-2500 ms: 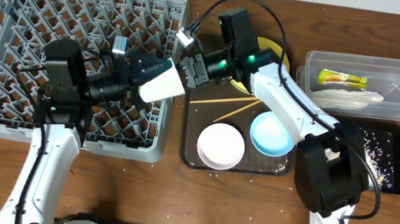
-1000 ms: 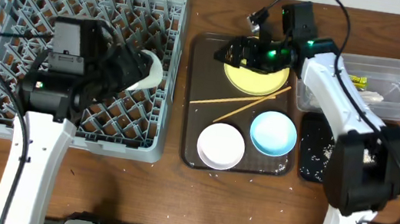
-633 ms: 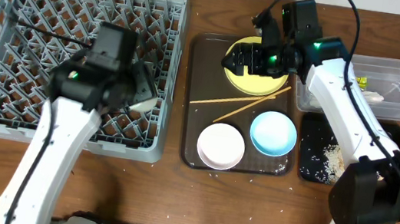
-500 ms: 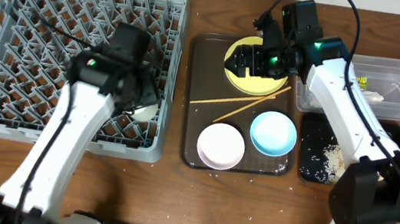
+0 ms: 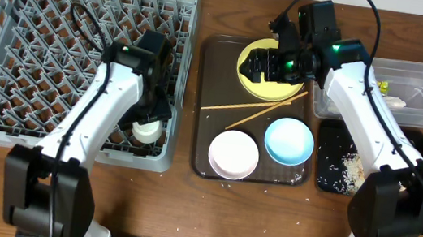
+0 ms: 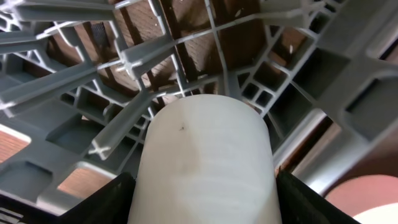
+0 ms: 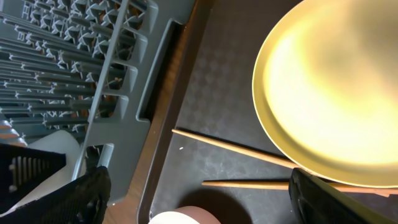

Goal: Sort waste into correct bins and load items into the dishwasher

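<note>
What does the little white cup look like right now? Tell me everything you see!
The small white cup is plain, smooth, matte white, with a tiny dark speck on its side. The left gripper holds it between black fingers, low among the pegs of the grey dish rack, near a corner. Whether it touches the rack is unclear.

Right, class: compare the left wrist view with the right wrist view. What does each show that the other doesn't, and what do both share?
Left wrist only: the small white cup, clearly seen, clamped by the left gripper among upright pegs. Right wrist only: the round yellow plate and two thin wooden chopsticks on the dark brown serving tray; a white shape at its lower left is unidentifiable. Both: the large grey plastic dish rack.
</note>
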